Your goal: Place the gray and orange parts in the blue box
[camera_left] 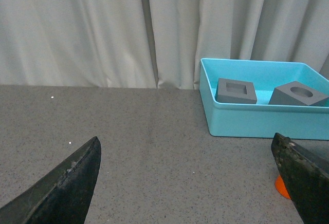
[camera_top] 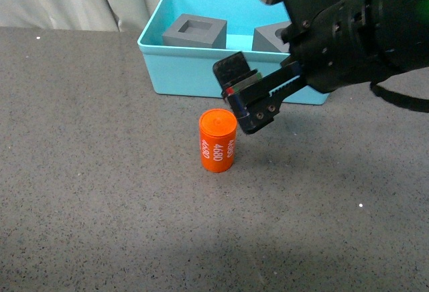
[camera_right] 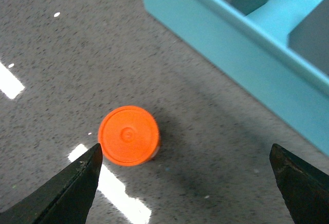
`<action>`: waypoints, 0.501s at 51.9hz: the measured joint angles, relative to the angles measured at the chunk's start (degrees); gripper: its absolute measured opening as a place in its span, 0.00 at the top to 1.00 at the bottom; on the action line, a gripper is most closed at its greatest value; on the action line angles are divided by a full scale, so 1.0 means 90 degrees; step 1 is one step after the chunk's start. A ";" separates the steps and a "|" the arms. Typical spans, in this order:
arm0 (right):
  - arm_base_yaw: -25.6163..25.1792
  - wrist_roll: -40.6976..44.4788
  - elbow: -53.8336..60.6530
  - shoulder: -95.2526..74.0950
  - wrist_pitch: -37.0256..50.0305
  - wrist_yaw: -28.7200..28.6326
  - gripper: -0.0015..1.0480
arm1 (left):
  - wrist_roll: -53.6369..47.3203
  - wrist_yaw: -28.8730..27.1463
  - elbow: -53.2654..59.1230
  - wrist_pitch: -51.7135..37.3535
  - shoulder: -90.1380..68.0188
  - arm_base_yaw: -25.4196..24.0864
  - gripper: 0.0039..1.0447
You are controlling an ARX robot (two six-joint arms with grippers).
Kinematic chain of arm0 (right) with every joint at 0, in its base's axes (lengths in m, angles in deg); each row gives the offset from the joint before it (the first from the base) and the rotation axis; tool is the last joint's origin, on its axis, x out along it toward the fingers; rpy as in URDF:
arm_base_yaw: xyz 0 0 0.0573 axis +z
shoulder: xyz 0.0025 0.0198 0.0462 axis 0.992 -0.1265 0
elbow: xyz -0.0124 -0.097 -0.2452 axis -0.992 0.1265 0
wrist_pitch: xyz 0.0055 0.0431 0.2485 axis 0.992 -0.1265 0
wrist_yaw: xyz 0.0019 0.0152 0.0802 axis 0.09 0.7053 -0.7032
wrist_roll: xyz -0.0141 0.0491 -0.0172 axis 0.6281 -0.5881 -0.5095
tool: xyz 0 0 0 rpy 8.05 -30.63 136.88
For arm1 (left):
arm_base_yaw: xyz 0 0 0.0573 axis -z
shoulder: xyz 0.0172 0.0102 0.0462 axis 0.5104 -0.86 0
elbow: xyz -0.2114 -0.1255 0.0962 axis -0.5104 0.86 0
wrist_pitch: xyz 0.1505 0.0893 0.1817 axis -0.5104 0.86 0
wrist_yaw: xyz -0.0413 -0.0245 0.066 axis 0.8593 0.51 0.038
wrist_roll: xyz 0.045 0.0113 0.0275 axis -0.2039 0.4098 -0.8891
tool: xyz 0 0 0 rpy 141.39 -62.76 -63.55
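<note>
An orange cylinder (camera_top: 218,141) printed "4680" stands upright on the grey table, just in front of the blue box (camera_top: 181,71). Two gray cubes lie inside the box, one with a square recess (camera_top: 194,32) and one with a round recess (camera_top: 271,37). My right gripper (camera_top: 244,98) hangs open just above and to the right of the cylinder. In the right wrist view the cylinder's top (camera_right: 128,135) sits near one finger, off-centre between the jaws of the right gripper (camera_right: 185,149). My left gripper (camera_left: 186,139) is open over bare table. It faces the box (camera_left: 257,121), and a sliver of the cylinder (camera_left: 280,185) shows.
A pale curtain (camera_left: 103,29) hangs behind the table's far edge. The speckled grey tabletop (camera_top: 87,171) spreads to the left and front of the cylinder. The right arm's dark body (camera_top: 355,31) reaches over the box's right end.
</note>
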 joint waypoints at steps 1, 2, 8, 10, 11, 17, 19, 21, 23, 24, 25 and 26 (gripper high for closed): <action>0.0012 -0.0002 -0.0036 -0.0041 -0.0046 -0.0024 0.09 | 0.0000 0.0000 0.0000 0.0000 0.0000 0.0000 0.06; 0.0029 -0.0002 -0.0073 -0.0085 -0.0092 -0.0039 0.09 | 0.0000 0.0000 0.0000 0.0000 0.0000 0.0000 0.06; 0.0172 -0.0002 -0.0362 -0.0427 -0.0415 -0.0044 0.09 | 0.0000 -0.0002 0.0000 0.0000 0.0000 0.0000 0.06; 0.0223 0.0000 -0.0459 -0.0532 -0.0503 -0.0041 0.09 | 0.0000 0.0000 0.0000 0.0000 0.0000 0.0000 0.06; 0.0243 -0.0002 -0.0493 -0.0563 -0.0532 -0.0041 0.09 | 0.0000 0.0000 0.0000 0.0000 0.0000 0.0000 0.06; 0.0403 0.0019 -0.0828 -0.0862 -0.0930 -0.0066 0.09 | 0.0000 0.0000 0.0000 0.0000 0.0000 0.0000 0.06; 0.0440 0.0024 -0.0908 -0.0935 -0.1020 -0.0049 0.09 | 0.0000 0.0000 0.0000 0.0000 0.0000 0.0000 0.06; 0.0488 0.0024 -0.1027 -0.1047 -0.1117 0.0005 0.09 | 0.0000 -0.0002 0.0000 0.0000 0.0000 0.0000 0.06; 0.0537 0.0039 -0.1154 -0.1163 -0.1226 0.0087 0.09 | 0.0000 -0.0002 0.0000 0.0000 0.0000 0.0000 0.06; 0.0549 0.0041 -0.1200 -0.1197 -0.1260 0.0100 0.09 | 0.0000 0.0000 0.0000 0.0000 0.0000 0.0000 0.06; 0.0576 0.0044 -0.1282 -0.1275 -0.1333 0.0121 0.09 | 0.0000 0.0000 0.0000 0.0000 0.0000 0.0000 0.06; 0.0600 0.0039 -0.1365 -0.1353 -0.1404 0.0131 0.09 | 0.0000 0.0000 0.0000 0.0000 0.0000 0.0000 0.06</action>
